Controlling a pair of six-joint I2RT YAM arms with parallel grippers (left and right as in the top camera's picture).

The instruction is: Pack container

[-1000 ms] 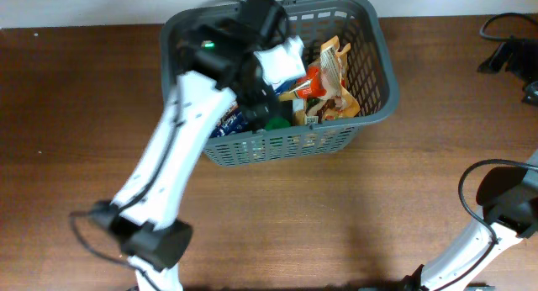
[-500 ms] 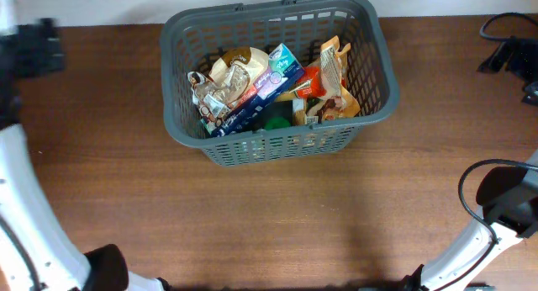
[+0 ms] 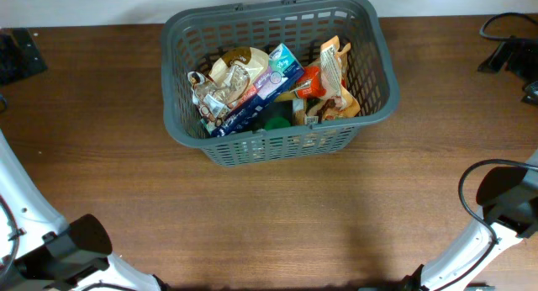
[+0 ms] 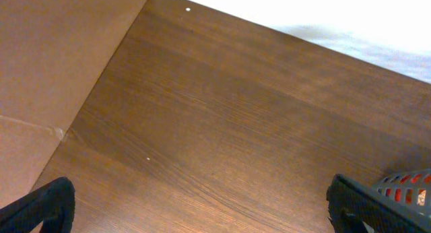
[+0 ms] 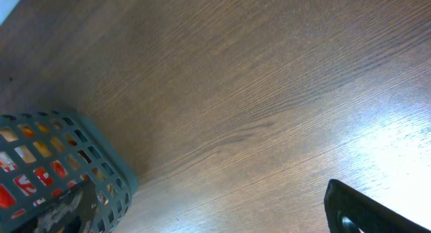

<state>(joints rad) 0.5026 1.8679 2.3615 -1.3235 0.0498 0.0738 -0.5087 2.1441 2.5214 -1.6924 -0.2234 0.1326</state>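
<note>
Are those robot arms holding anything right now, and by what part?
Nothing is held. The left end effector and the right end effector are both open over the table; the packets lie in the container.

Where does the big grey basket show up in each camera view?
Overhead: basket at top centre, holding grocery packets.
Left wrist: only a corner of the basket, at bottom right.
Right wrist: one corner of the basket, at bottom left.
Shared landmark: the brown wooden table it stands on.
</note>
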